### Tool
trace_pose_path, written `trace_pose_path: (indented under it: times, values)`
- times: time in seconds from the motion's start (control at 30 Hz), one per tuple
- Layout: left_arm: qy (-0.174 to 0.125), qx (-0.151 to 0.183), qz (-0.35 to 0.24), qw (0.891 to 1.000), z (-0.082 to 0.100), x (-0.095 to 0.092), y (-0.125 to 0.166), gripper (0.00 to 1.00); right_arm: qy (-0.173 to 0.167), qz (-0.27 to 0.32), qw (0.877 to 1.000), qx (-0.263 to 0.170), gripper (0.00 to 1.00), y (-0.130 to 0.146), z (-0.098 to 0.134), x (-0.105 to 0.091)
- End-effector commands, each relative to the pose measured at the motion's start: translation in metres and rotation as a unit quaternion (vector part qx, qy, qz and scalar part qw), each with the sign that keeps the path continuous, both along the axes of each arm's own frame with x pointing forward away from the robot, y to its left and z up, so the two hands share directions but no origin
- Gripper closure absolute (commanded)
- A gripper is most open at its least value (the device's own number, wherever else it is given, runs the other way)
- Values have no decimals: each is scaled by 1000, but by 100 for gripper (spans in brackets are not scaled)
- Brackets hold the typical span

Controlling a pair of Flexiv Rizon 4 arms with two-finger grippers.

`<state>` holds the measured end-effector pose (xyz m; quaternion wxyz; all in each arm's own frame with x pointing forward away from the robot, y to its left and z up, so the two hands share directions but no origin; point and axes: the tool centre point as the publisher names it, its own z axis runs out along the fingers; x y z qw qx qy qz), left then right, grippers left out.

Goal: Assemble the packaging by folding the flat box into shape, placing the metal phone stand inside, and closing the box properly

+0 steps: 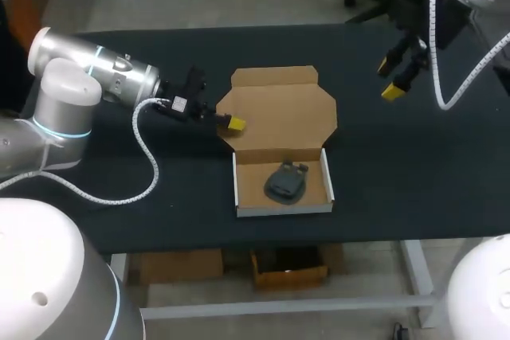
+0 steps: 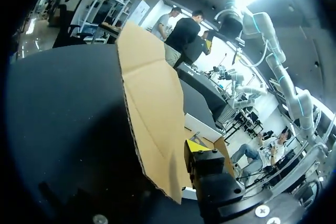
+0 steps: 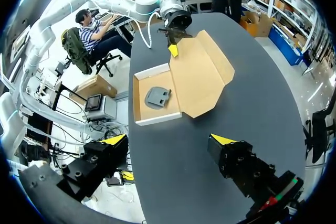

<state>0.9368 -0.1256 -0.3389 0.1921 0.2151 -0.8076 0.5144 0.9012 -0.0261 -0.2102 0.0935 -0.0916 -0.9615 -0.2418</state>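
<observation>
- Left wrist view: left jaws sit right at the side edge of the lid, card rising beside them. Clamped on it or just propping it – can't tell, card hides too much.
- Lid is folded back open behind the tray, prob. kept so to leave the opening free.
- Phone stand already lies inside tray, approx. centred, w/ nothing else in it; closing looks like what's left.
- Right jaws: wide apart, empty, hanging high over the counter at its far-right part, well apart from tray – likely parked out of the way.
</observation>
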Motion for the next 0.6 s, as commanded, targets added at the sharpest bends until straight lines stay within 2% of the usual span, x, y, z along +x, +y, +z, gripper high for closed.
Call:
trace_pose_path:
  times: [0.03,0.13,0.23,0.6]
  values:
    - [-2,-2,-4,1000,0,1,0,75,1,1,1000,-1,0,0,2,0]
    - [-3,-4,-6,1000,1,1,-1,83,1,1,1000,-2,0,1,2,0]
    - [-5,-5,-9,1000,2,1,-2,87,1,1,1000,-2,0,1,2,0]
    - [-17,-9,-18,1000,2,0,-3,94,2,3,1000,-4,0,3,2,0]
